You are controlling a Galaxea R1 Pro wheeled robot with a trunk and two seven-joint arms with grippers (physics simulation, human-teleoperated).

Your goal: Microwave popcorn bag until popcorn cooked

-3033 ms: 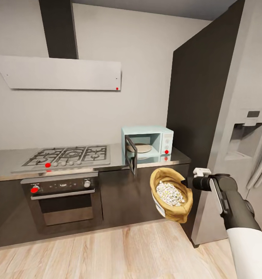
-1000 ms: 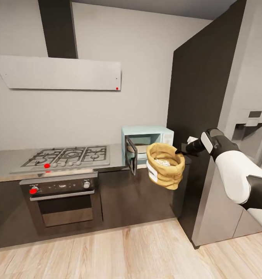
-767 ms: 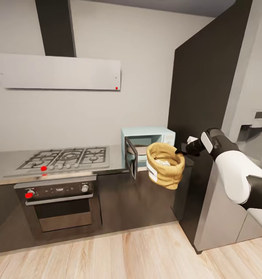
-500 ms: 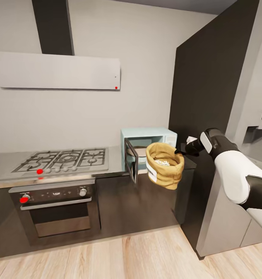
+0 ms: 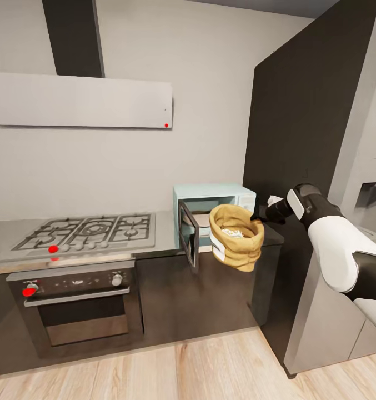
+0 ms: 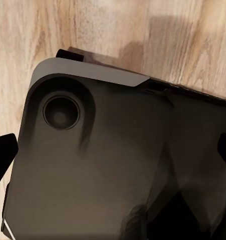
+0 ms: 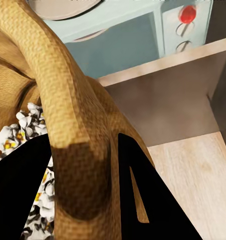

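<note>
One arm matters here: your right gripper (image 5: 261, 216) has its jaws clamped on the popcorn bag (image 5: 235, 236) rim. Bag hangs upright, just in front of the open microwave (image 5: 212, 214) cavity; push straight toward it.

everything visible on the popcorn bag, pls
The popcorn bag is a tan-brown woven-looking sack with wrinkled folds, a thick rolled rim and a white label on its side. It hangs upright in the air, open at the top, with whitish popcorn inside, just in front of the open microwave. The right gripper pinches its rim; nothing else touches it.
</note>
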